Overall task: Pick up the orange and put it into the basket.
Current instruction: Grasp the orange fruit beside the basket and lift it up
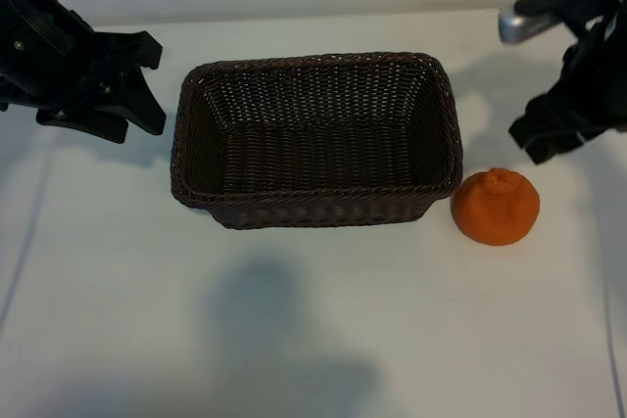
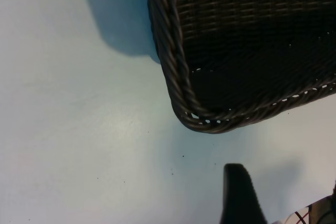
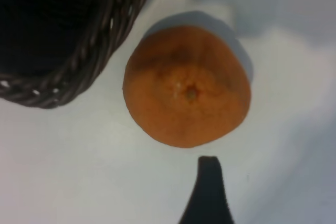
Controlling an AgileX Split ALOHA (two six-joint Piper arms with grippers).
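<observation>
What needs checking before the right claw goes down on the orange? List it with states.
1. Orange sits free on the table, beside the basket: ok.
2. Right claw empty, above and behind the orange: ok.
3. Right claw open: ok.
4. Claw centred over the orange: cannot tell; only one finger shows.
5. Basket empty: ok.
6. Left claw parked clear, beside the basket's far end: ok.

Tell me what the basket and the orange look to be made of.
Basket: dark brown woven wicker or a synthetic lookalike, matte, with visible strands and a braided rim. Orange: looks like real citrus peel, matte and dimpled with a knobby top, though an imitation can't be ruled out.
</observation>
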